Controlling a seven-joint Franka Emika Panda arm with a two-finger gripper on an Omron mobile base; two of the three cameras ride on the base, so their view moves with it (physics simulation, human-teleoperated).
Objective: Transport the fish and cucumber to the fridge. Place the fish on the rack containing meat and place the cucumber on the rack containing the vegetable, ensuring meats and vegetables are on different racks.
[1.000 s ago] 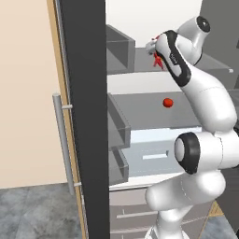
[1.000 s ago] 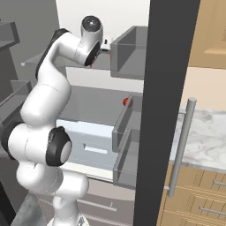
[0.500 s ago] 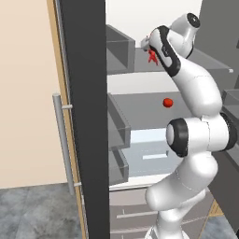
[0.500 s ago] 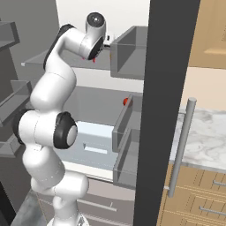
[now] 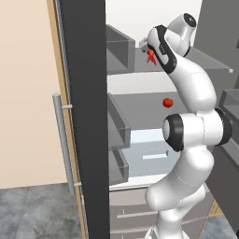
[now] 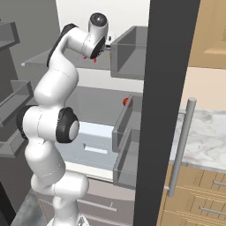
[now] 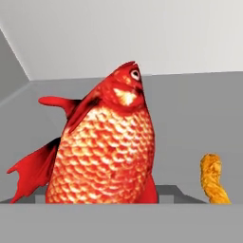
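Observation:
The bright red fish [image 7: 104,147] hangs over the upper grey shelf [image 7: 190,104] of the open fridge [image 5: 84,116], with my gripper [image 5: 148,50] shut on it. The fish covers my finger tips in the hand view. From the bases, the fish [image 5: 151,57] shows as a small red shape under the hand, and so does the fish [image 6: 90,57]. The meat [image 7: 212,179], a small orange piece, lies on that same shelf just right of the fish. The vegetable [image 5: 167,102], a red ball, rests one shelf lower, seen again as the vegetable [image 6: 126,101]. The cucumber is out of view.
Grey door bins [image 5: 120,49] line the open door on the left and door bins [image 6: 128,53] the other door on the right. A pale crisper drawer [image 5: 149,149] sits under the lower shelf. A marble counter [image 6: 203,137] with wooden drawers lies right of the fridge.
The arm has carried the fish a little leftward and deeper over the upper shelf. The red ball has stayed put.

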